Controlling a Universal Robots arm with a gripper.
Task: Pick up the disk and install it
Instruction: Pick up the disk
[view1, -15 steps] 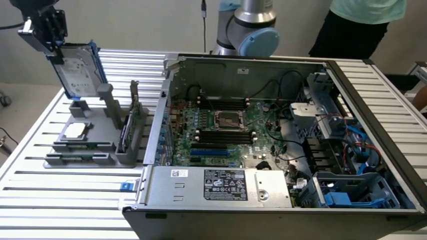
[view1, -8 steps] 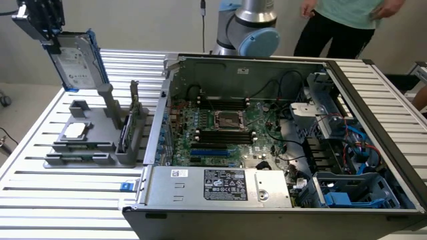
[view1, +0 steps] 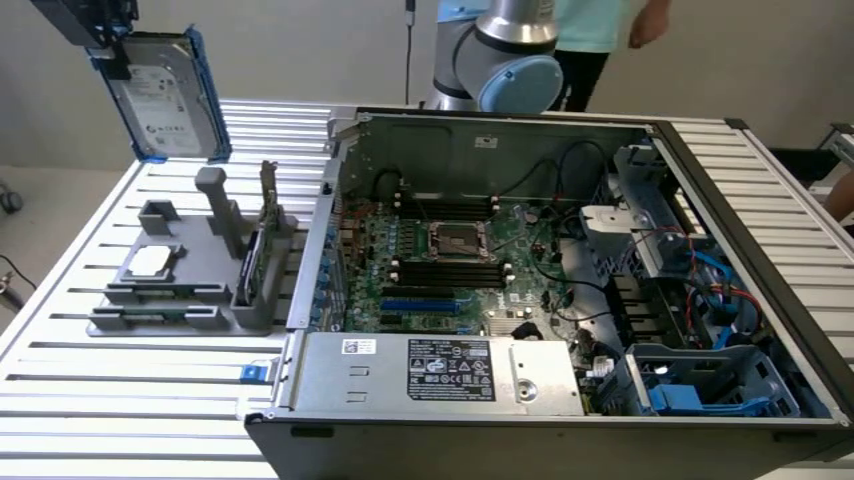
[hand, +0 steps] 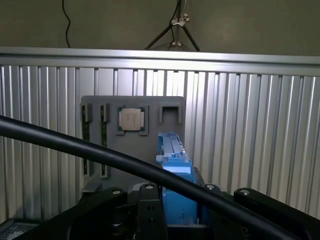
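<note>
Up at the exterior view's left, the end effector (view1: 110, 50) has its jaws closed partway on the top edge of the disk (view1: 167, 92). The disk hangs nearly upright in the air, label facing outward, touching nothing else. Below it the grey holder (view1: 187, 300) sits on the slatted surface (view1: 120, 400), with a processor chip (view1: 150, 262) (small, square, silvery) in one pocket and a dark circuit card (view1: 250, 270) standing on edge. The open computer case (view1: 534, 300) stands just beside the holder, and a person (view1: 601, 25) stands behind the arm.
</note>
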